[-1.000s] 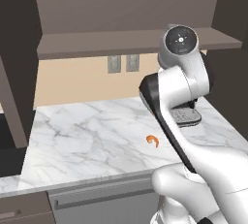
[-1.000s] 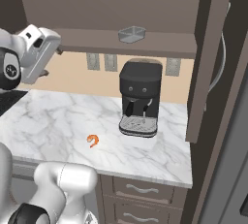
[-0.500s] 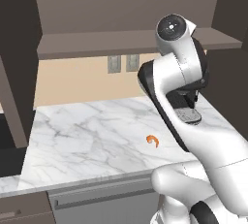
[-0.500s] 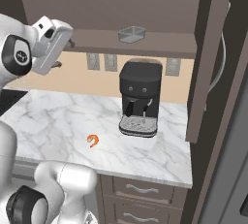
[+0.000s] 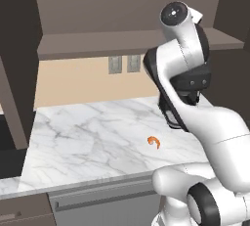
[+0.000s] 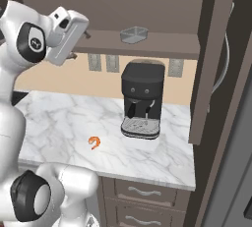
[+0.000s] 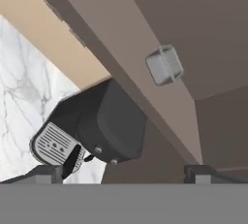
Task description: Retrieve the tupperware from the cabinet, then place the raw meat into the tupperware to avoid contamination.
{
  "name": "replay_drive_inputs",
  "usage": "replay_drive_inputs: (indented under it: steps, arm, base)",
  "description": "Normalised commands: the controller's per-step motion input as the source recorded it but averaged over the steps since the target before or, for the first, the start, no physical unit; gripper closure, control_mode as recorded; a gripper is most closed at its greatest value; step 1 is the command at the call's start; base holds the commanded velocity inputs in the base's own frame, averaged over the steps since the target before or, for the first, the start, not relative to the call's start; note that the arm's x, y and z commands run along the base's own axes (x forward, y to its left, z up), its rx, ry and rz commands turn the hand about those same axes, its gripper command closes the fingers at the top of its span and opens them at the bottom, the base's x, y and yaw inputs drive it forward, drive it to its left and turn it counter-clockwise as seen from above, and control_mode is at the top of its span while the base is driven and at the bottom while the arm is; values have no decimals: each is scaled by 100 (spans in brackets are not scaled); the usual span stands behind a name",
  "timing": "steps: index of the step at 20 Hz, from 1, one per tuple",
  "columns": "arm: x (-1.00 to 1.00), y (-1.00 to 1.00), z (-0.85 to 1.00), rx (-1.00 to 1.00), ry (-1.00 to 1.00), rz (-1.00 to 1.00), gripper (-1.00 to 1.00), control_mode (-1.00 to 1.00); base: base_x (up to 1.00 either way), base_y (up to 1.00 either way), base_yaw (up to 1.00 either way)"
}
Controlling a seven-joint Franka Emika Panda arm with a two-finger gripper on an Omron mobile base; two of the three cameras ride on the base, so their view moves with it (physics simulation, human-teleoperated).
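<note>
Your arm has lifted over the last second: the hand has climbed from level with the coffee machine (image 6: pixel 143 98) up to the height of the cabinet (image 6: pixel 147 10) shelf, and the gripper (image 6: pixel 82 34) now points across toward the tupperware (image 6: pixel 133 35). Nothing else has shifted; the base has not driven, and the things lie as they did.

The gripper's jaws stand wide apart and hold nothing — in the hand view its two fingertips (image 7: pixel 48 172) sit far apart at the bottom edge with only open space between them.

Taking the coffee machine as your landmark: the tupperware sits on the cabinet's inner shelf above the machine and slightly to its left in the right base view, upright and alone, with the doors already swung open. The hand view shows the same container (image 7: pixel 164 65) ahead of the gripper, with the machine (image 7: pixel 104 123) below it in that tilted picture. The raw meat (image 6: pixel 94 142) lies on the marble tabletop (image 6: pixel 59 118), in front of and to the left of the machine, well apart from it and untouched.

This reads as the approach to the first step — you are lined up for the reach but still well short of the container. The shelf lip and the machine's top sit close under the path, so the hand will likely need to enter level.
</note>
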Motion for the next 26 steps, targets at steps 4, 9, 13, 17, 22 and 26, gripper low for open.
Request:
replay_drive_inputs:
  steps: [4, 9, 13, 17, 22, 26]
  arm:
    - [39, -25, 1, 0, 1, -10, -100, -100]
    - [51, -13, 0, 0, 2, -8, -100, -100]
    - [54, -9, 0, 0, 3, -7, -100, -100]
    - [45, -8, 0, 0, 2, -3, -100, -100]
    - [37, -6, 0, 0, 0, 0, -100, -100]
    - [35, -5, 0, 0, 0, 0, -100, -100]
  base:
    - [0, 0, 0]
    - [0, 0, 0]
    - [0, 0, 0]
    - [0, 0, 0]
    - [0, 0, 0]
    - [0, 0, 0]
